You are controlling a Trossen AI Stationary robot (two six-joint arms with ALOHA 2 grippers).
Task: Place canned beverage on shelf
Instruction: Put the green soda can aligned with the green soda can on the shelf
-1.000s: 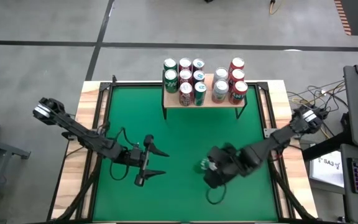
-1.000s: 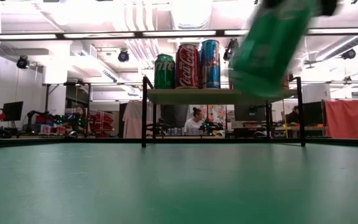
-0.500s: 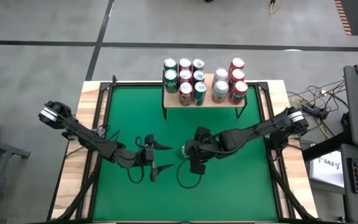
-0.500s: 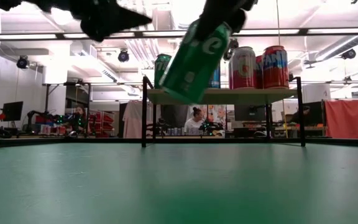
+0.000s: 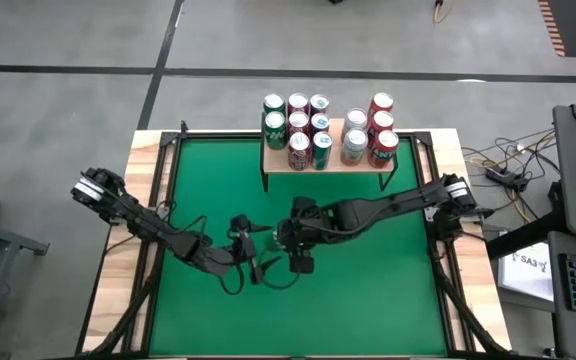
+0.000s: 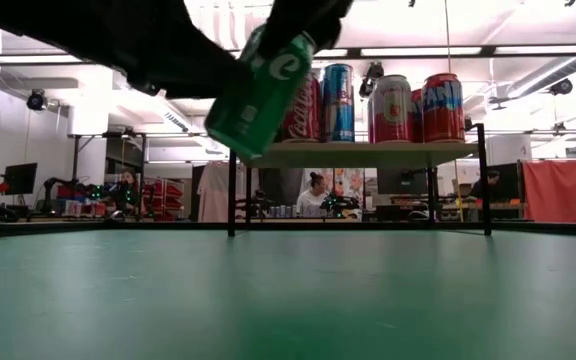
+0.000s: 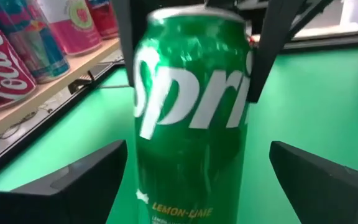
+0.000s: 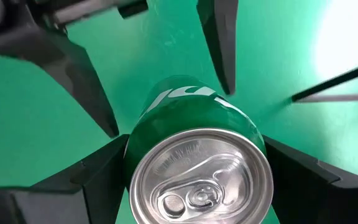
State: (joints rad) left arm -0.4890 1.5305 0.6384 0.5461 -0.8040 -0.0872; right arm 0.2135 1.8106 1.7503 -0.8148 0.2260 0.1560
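A green Sprite can [image 6: 261, 95] hangs tilted above the middle of the green table, with my right gripper [image 5: 290, 240] shut on it. My left gripper [image 5: 258, 254] is open; its fingers [image 7: 73, 186] stand on either side of the can's lower body, with gaps showing. The shelf [image 5: 338, 166], a wooden board on black legs, stands at the table's far edge. Several cans stand on it in two groups. My right gripper pinches the can's side wall just below its top rim [image 8: 138, 144] between its two fingers [image 8: 86, 180]. The fingers come from above, slanting down along the can. The can hangs below them, tilted with its top toward my right arm's side and clear of the table.
Red, blue and green cans [image 6: 323, 103] fill much of the shelf board [image 6: 368, 153]. Bare green felt [image 5: 368, 290] lies near and to the right of both arms. Wooden rails [image 5: 148, 200] border the table. People and equipment show in the room beyond.
My right gripper has carried the can from the table's near right toward the middle and my left gripper, rolling as it went; the can has stayed tilted and clear of the table. My left gripper has sunk and now has its fingers on either side of the can.
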